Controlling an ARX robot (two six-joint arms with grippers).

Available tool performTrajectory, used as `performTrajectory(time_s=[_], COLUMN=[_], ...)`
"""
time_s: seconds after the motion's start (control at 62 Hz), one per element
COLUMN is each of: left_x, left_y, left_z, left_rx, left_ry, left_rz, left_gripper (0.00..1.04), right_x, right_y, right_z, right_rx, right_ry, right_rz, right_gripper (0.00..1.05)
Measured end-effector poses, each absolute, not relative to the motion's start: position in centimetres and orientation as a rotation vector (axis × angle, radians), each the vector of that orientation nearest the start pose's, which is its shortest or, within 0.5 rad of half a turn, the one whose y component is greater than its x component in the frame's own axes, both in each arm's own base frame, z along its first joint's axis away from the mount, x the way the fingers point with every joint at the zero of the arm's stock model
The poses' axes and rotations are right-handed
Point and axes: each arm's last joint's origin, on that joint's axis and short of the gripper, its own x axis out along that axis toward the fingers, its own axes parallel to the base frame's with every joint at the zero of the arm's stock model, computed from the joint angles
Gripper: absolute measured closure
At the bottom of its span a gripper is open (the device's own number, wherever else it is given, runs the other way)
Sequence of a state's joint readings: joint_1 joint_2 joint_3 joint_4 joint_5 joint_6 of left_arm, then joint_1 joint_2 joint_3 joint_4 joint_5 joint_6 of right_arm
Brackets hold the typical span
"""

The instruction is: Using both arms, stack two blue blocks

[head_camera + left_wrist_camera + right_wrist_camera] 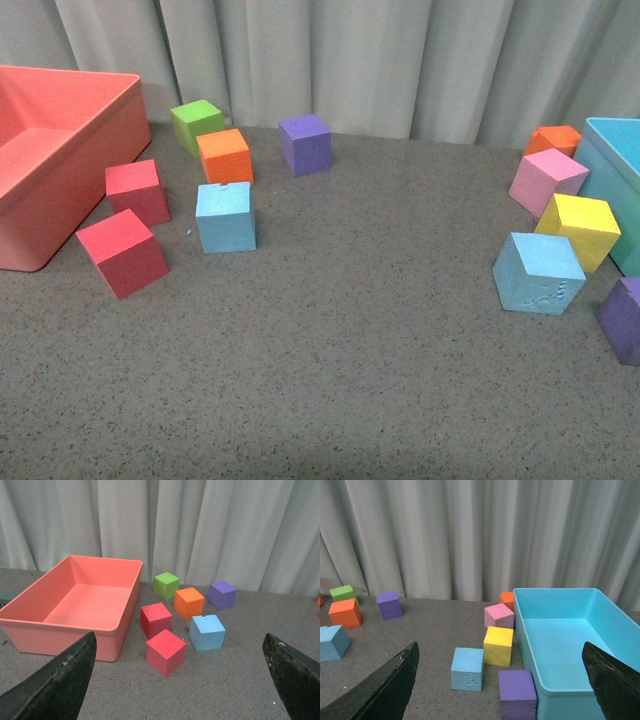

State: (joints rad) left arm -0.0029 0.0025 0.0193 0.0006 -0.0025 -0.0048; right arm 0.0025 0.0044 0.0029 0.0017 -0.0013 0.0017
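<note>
Two sky-blue blocks rest apart on the grey table. One blue block [225, 217] [207, 632] [332, 642] lies left of centre among red and orange cubes. The other blue block [538, 273] [468, 668], scuffed on its front face, sits at the right beside a yellow cube. Neither arm shows in the front view. My left gripper [178, 637] is open, well short of the left block, with nothing between its fingers [60, 680]. My right gripper [500, 645] is open too, short of the scuffed block, its fingers [385, 690] empty.
A salmon bin [60, 150] stands far left and a turquoise bin [615, 150] far right. Two red cubes [123, 252], an orange cube [225, 156], a green cube [197, 124] and a purple cube [305, 144] crowd the left block. Pink [546, 180], yellow [577, 228] and purple [624, 320] cubes surround the right one.
</note>
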Motion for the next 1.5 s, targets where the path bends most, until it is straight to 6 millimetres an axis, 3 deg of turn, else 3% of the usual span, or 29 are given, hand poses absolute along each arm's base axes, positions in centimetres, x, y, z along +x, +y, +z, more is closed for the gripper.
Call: performTrajectory(time_s=[1.016,1.129,1.274,1.403,1.5], left_x=[9.7,9.7,9.7,9.7,9.7], left_y=[0.0,0.0,0.0,0.0,0.0], left_z=[17.0,17.0,17.0,17.0,17.0], left_rx=[-0.005,-0.005,-0.005,-0.005,-0.005], left_ry=[-0.017,-0.018,-0.017,-0.017,-0.017], left_rz=[0.000,0.000,0.000,0.000,0.000], left_gripper=[0.07,0.07,0.07,0.07,0.07], right_x=[9.8,10.3,12.9,17.6,21.7], right_y=[0.0,0.2,0.6,1.5,2.4], right_z=[16.4,16.5,17.8,19.3,18.8], right_rx=[0.001,-0.141,-0.165,-0.099,-0.085], right_ry=[0.000,0.066,0.132,0.211,0.331], right_rz=[0.003,-0.231,-0.234,-0.168,-0.114], right_gripper=[0.10,0.10,0.10,0.10,0.10])
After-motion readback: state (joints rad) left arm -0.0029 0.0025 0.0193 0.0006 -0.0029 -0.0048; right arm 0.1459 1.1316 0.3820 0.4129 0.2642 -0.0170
